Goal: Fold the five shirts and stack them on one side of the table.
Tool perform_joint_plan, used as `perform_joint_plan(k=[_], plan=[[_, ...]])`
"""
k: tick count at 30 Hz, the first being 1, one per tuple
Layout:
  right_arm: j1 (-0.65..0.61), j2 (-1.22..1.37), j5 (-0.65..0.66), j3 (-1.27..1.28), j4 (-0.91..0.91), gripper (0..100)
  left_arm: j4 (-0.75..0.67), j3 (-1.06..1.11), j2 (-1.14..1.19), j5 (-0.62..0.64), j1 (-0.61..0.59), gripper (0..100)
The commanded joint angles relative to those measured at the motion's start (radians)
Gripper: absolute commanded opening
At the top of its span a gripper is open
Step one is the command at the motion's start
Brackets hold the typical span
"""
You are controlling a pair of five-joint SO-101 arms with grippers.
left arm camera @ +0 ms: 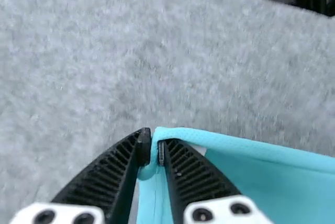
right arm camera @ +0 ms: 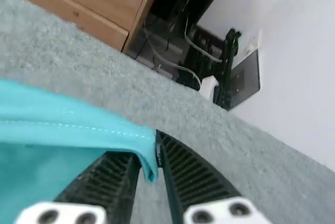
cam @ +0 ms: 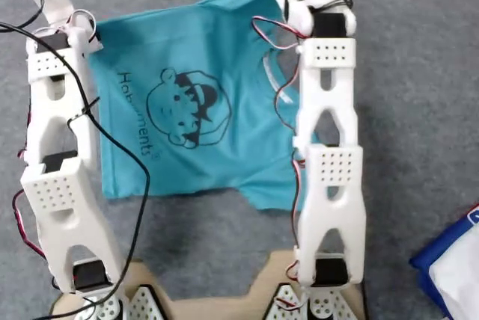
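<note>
My left gripper [left arm camera: 152, 143] and right gripper [right arm camera: 149, 153] each pinch a far corner of the teal shirt [cam: 217, 66]. Its far edge is held up off the grey table [cam: 419, 111], the shirt spreading back toward me (held edge runs side to side).

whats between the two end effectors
The teal shirt: its far edge spans from the left end effector to the right end effector, both shut on it, seen in the high view.
</note>
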Motion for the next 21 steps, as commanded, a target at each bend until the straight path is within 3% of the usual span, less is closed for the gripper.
perform_joint_plan(k=[1, 10, 15, 21], plan=[[0.038, -0.015, 0.046, -0.097, 0.141, 0.5, 0.135, -0.097, -0.022, 0.008, -0.031, 2], [0.012, -0.018, 0.313, -0.133, 0.496, 0.5, 0.629, -0.414, -0.022, 0.000, -0.035, 2], [0.010, -0.012, 0.396, -0.259, 0.715, 0.5, 0.913, -0.562, -0.021, -0.112, 0.014, 2], [0.015, -0.018, 0.417, -0.277, 0.753, 0.5, 0.936, -0.453, -0.022, -0.115, 0.023, 2]])
